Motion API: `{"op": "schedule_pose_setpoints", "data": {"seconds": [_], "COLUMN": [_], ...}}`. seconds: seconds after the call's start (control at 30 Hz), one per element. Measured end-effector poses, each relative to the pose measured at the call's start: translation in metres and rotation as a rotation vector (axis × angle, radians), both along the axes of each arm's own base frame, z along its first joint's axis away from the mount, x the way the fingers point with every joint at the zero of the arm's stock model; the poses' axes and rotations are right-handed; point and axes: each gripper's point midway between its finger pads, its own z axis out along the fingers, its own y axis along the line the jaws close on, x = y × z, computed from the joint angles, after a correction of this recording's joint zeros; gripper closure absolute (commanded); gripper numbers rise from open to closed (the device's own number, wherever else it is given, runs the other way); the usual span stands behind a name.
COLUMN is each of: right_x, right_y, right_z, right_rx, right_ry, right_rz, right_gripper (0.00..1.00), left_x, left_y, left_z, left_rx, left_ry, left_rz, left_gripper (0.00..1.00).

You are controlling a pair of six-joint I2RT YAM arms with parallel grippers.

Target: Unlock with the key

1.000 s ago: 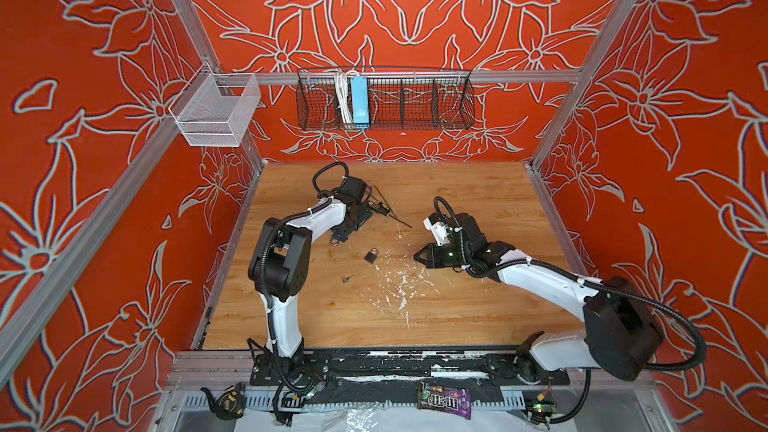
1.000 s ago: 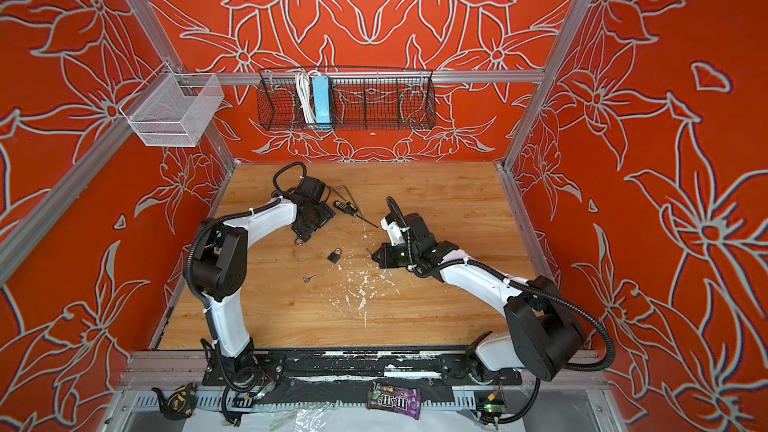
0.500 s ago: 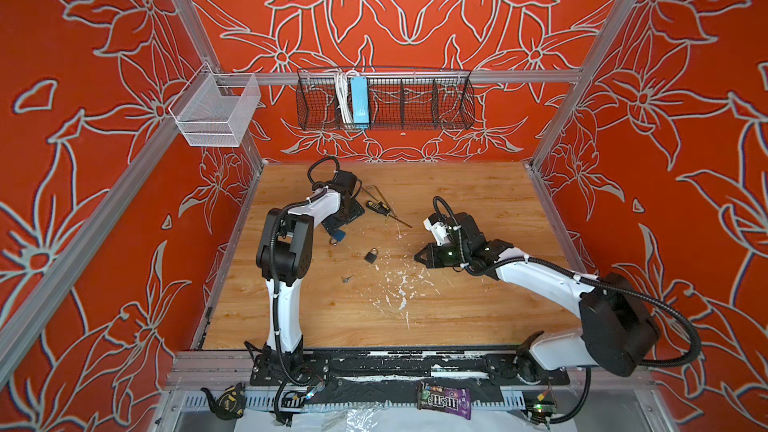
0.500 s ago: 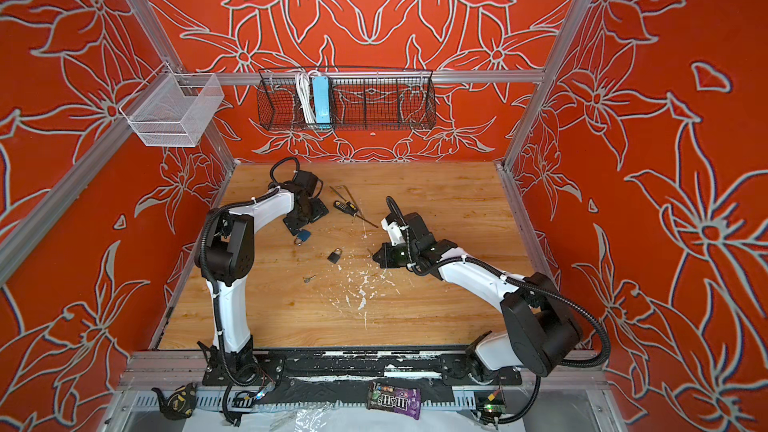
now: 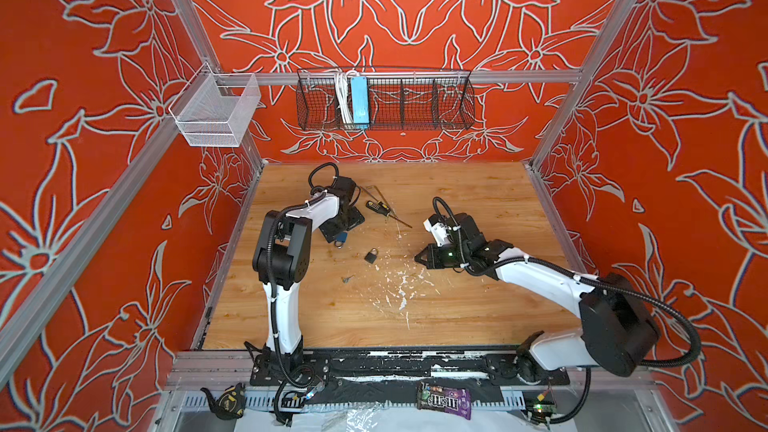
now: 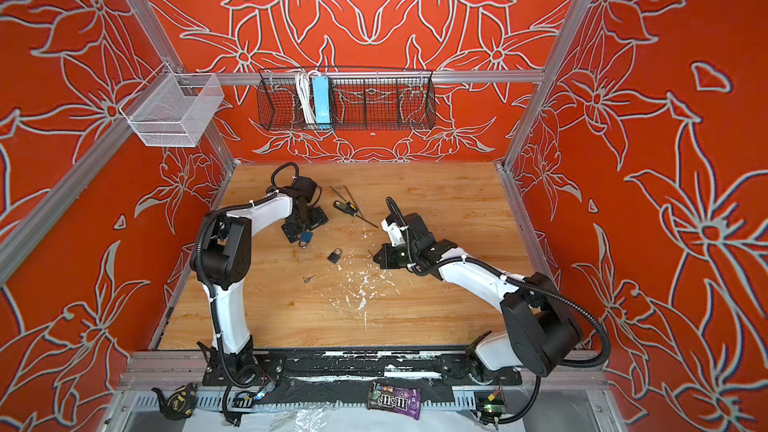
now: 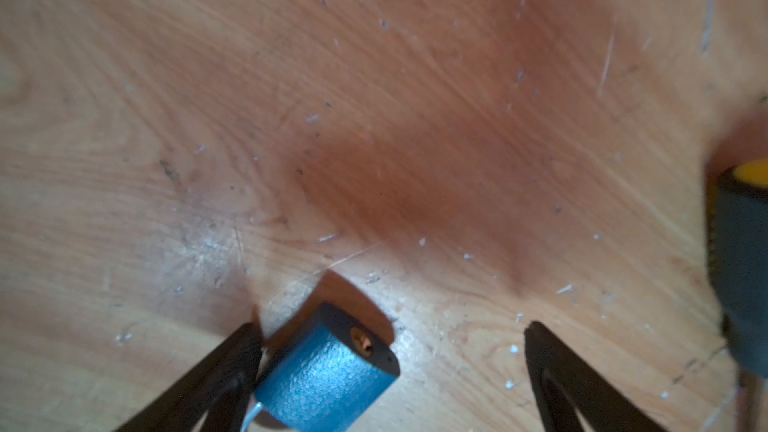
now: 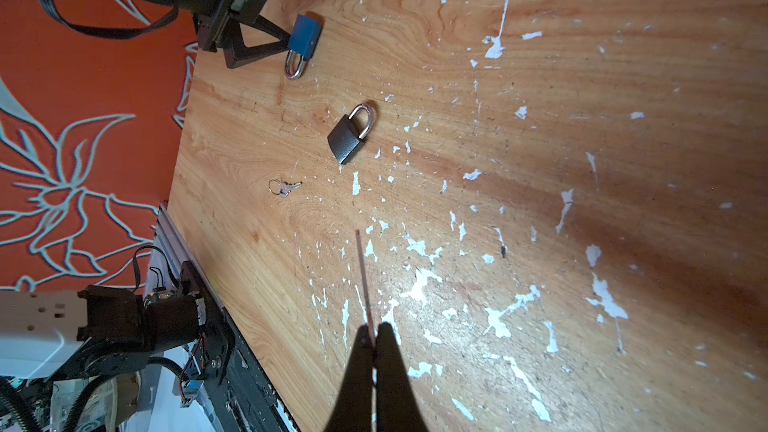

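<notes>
1. Left gripper (image 7: 390,328) was already open a sec ago. Its fingers (image 7: 208,388) are spread wide w/ nothing pinched. The blue padlock (image 7: 328,376), mostly hidden under it before, now lies free on the table (image 5: 457,309), right against one finger and well clear of the other.
2. Meaning: that lock is not held, so prob. a grip comes next. No unlocking has begun.
3. Key (image 8: 284,187), on its small ring, lies flat on the wood and untouched. It's nearer the front edge than both locks and apart from both grippers.
4. Grey padlock (image 8: 351,135) lies flat btw. the key and the blue one. Both shackles look shut. Can't tell which lock the key fits.
5. In the left wrist view the blue padlock's keyhole shows on its end face, pointing away from the gripper and uncovered.
6. Right gripper (image 8: 376,328) hangs over the paint-flecked patch, fingers closed tight. A thin rod (image 8: 362,276) sticks out from btw. the tips and looks pinched. It's not the key.
7. Next, as I judge it: one arm must pick up the key, and the right one would have to drop the rod first. A small flat key on wood is a hard pinch and may slide.
8. Screwdriver (image 5: 376,205) lies just beyond the left gripper, close enough to bump.
</notes>
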Motion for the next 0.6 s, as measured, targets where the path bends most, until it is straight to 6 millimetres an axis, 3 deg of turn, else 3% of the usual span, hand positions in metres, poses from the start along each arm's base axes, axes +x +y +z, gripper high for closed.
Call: {"op": "schedule_pose_setpoints", "data": {"seconds": [0.07, 0.23, 0.6], "right_x": [0.000, 0.000, 0.004], "right_y": [0.000, 0.000, -0.003], "right_z": [0.000, 0.000, 0.000], "right_rx": [0.000, 0.001, 0.001], "right_ry": [0.000, 0.000, -0.001], "right_rz": [0.000, -0.001, -0.013], "right_gripper": [1.00, 1.00, 1.00], "left_x": [-0.005, -0.019, -0.030], "left_y": [-0.002, -0.005, -0.002], "left_z": [-0.001, -0.004, -0.005], "left_rx": [0.020, 0.051, 0.095], "left_ry": [0.016, 0.064, 0.110], "left_rz": [-0.018, -0.056, -0.101], "left_gripper": [0.17, 0.22, 0.44]}}
